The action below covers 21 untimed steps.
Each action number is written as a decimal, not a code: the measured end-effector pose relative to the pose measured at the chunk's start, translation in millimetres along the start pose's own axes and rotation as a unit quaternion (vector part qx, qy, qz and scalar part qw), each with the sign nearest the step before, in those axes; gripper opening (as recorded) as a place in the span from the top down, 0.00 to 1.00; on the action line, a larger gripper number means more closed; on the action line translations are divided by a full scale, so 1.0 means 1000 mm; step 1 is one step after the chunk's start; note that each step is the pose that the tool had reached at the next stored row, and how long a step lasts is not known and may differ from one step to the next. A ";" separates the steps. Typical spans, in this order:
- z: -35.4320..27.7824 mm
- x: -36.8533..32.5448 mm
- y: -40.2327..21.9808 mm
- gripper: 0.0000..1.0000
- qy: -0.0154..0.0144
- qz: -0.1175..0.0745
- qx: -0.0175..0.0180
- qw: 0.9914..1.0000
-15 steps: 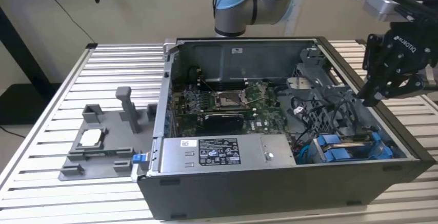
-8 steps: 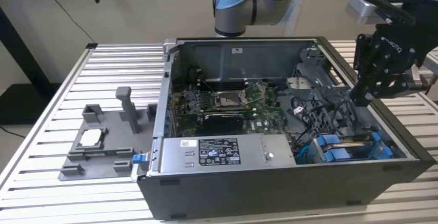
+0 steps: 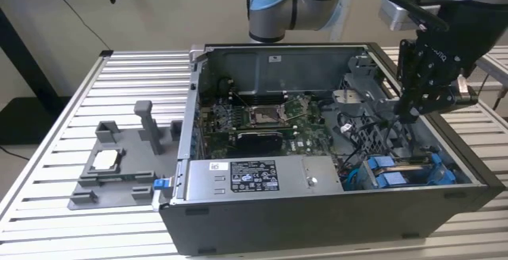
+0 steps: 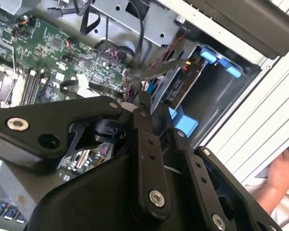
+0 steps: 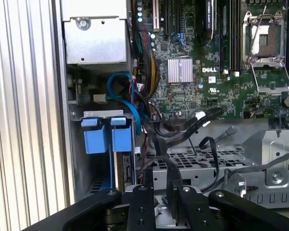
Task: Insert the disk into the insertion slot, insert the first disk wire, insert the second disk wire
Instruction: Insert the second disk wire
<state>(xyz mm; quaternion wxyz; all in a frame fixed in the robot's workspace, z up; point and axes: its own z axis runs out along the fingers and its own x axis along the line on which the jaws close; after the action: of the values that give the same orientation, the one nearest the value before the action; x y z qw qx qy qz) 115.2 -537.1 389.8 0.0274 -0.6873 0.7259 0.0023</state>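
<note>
Here, inside the open computer case (image 3: 317, 218), the gripper (image 3: 408, 116) hangs above the motherboard's edge, its fingers slightly apart and holding nothing. The disk (image 5: 121, 139), in its blue frame, sits in the insertion slot (image 5: 102, 114), at the case's near corner on the exterior view's right.

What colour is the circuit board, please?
The circuit board is green; first wrist view shows it best.

The arm (image 3: 274, 10) hangs at the exterior view's upper right, wrist bent, black gripper (image 3: 408, 112) pointing steeply down.
</note>
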 end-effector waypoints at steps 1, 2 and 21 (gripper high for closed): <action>-0.0001 -0.0005 0.0031 0.74 0.000 0.000 0.003 1.000; -0.0002 -0.0011 0.0061 0.74 0.000 0.000 0.007 1.000; 0.0052 -0.0208 0.0401 0.74 0.053 -0.010 0.070 0.996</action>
<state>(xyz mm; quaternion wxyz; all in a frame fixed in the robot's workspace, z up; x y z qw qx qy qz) 76.5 -514.0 384.1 0.0367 -0.6901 0.7177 -0.0855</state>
